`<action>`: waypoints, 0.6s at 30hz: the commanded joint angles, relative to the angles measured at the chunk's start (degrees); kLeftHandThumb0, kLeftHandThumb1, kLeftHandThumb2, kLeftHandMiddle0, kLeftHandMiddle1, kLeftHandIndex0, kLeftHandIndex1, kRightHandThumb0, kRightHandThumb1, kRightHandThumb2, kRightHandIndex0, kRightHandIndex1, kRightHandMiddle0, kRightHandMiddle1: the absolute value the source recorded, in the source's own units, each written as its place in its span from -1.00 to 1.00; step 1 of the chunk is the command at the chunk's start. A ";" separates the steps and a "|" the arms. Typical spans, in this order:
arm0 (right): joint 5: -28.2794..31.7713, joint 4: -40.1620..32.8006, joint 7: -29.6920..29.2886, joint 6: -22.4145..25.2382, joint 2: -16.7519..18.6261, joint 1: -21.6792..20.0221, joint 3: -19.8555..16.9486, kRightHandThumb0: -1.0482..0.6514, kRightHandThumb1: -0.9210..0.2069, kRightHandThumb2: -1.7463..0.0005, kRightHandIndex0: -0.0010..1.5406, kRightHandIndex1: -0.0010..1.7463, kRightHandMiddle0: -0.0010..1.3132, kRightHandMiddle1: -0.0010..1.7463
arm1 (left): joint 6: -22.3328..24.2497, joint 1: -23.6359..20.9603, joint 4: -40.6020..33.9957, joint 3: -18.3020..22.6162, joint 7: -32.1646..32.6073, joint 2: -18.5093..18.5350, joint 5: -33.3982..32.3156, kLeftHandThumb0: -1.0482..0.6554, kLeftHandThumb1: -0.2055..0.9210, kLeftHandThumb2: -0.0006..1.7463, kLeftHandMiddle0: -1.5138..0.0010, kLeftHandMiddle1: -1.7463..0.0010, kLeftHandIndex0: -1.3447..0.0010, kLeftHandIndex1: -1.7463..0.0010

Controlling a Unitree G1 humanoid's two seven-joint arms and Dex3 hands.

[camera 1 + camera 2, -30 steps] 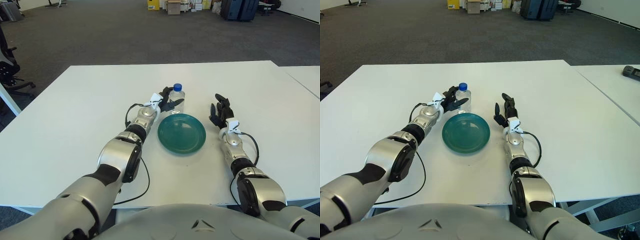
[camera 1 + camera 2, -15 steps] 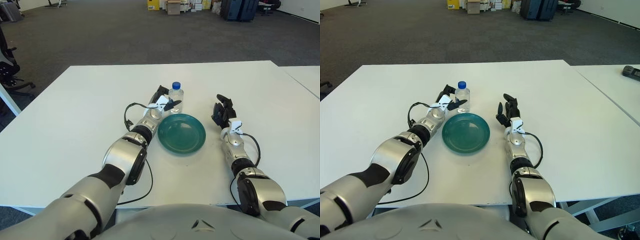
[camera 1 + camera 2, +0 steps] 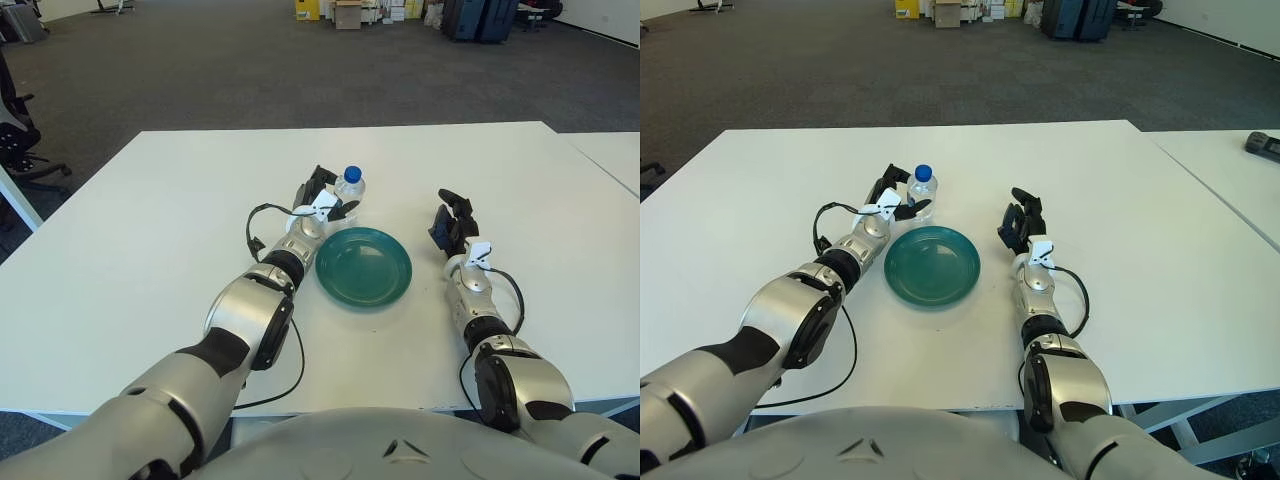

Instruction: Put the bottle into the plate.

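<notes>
A clear water bottle [image 3: 350, 192] with a blue cap [image 3: 352, 173] stands just behind the left rim of the empty green plate [image 3: 363, 266], leaning slightly right. My left hand [image 3: 326, 200] is against the bottle's left side, its fingers curled around the lower body, which they partly hide. The bottle's base shows on the white table [image 3: 150, 230], outside the plate. To the right of the plate my right hand [image 3: 451, 220] shows with its fingers relaxed and pointing up, holding nothing.
A black cable [image 3: 262, 222] loops beside my left forearm. A second white table [image 3: 1240, 180] adjoins on the right, with a dark object [image 3: 1262, 143] on it. An office chair [image 3: 15, 140] stands off the table's far left.
My left hand has closed in around the bottle, which now leans a little to the right. My right hand has shifted slightly to the right.
</notes>
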 commanded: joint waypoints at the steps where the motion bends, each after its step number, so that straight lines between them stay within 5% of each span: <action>1: 0.63 -0.19 -0.07 0.31 0.34 -0.46 -0.40 -0.82 -1.00 -0.15 -0.70 -0.97 -0.89 0.03 | -0.85 -0.47 -0.32 1.01 0.82 0.84 -0.70 0.05 0.20 0.11 -0.55 -1.00 -0.30 -1.00; 18: 1.40 -0.01 0.96 0.24 0.27 -0.51 -0.73 -0.88 -1.00 -0.17 -0.65 -0.97 -0.80 0.04 | -4.04 1.24 -0.49 3.72 0.18 0.94 -2.98 0.10 0.16 0.16 -0.52 -1.00 -0.29 -1.00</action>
